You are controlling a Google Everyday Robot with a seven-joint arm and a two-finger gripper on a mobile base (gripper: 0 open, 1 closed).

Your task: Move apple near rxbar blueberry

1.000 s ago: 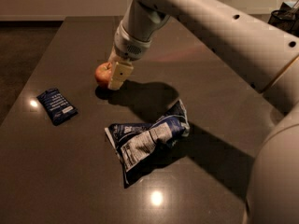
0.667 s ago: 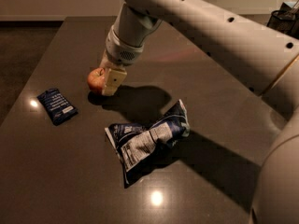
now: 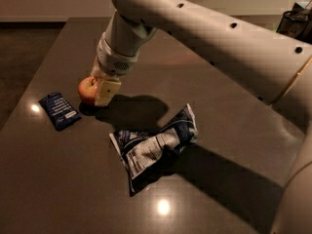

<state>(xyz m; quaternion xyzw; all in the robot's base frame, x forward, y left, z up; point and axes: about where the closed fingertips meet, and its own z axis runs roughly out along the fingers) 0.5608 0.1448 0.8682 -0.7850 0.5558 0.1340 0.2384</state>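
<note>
The table [image 3: 58, 179] is being looked down on obliquely from close by, the pincer [image 3: 99, 92] being framed upper left, letting go of the apple [image 3: 87, 88].

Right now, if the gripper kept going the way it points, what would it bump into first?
The gripper, letting go of the apple, points down, so it would likely hit the table just below it, beside the rxbar blueberry rather than on it. Depth is hard to judge.

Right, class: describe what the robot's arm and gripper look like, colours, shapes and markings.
The arm is a thick, smooth off-white tube with small dark round holes along it. A grey perforated wrist band leads to the gripper at the apple, with flat cream jaws.
</note>
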